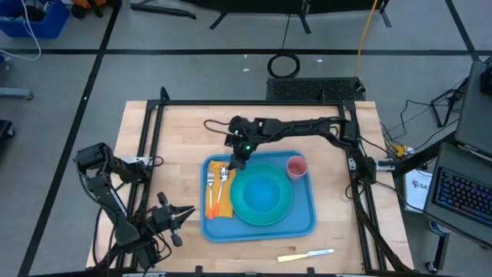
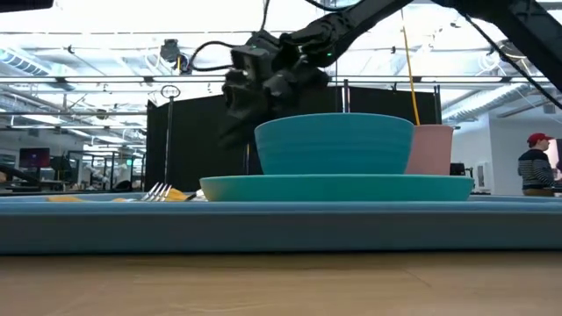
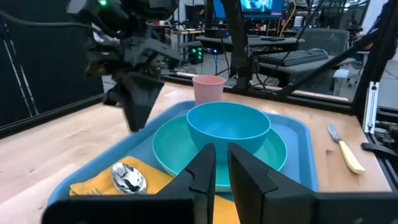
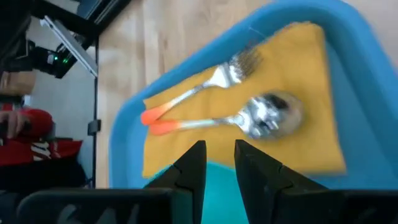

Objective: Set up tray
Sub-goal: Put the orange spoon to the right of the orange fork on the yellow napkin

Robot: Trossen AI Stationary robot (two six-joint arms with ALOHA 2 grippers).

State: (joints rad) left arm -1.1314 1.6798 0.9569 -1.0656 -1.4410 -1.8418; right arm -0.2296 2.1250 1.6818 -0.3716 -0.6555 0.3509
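The blue tray (image 1: 304,214) lies in the middle of the table. On it a teal plate (image 1: 286,201) carries a blue bowl (image 3: 228,127), and a pink cup (image 1: 297,167) stands at the tray's far right. A yellow napkin (image 4: 298,68) on the tray's left side bears a fork (image 4: 211,81) and a spoon (image 4: 261,117), both with orange handles. My right gripper (image 1: 237,162) hangs above the napkin's far end, slanting down, fingers a little apart (image 4: 219,155) with nothing between them. My left gripper (image 1: 181,218) waits left of the tray, its fingers (image 3: 222,168) a narrow slit apart and holding nothing.
A yellow-handled knife (image 1: 306,255) lies on the bare wood near the table's front edge, right of centre. Black frame rails (image 1: 154,154) run along the table's left, far and right sides. A person (image 2: 536,167) stands in the room beyond the table.
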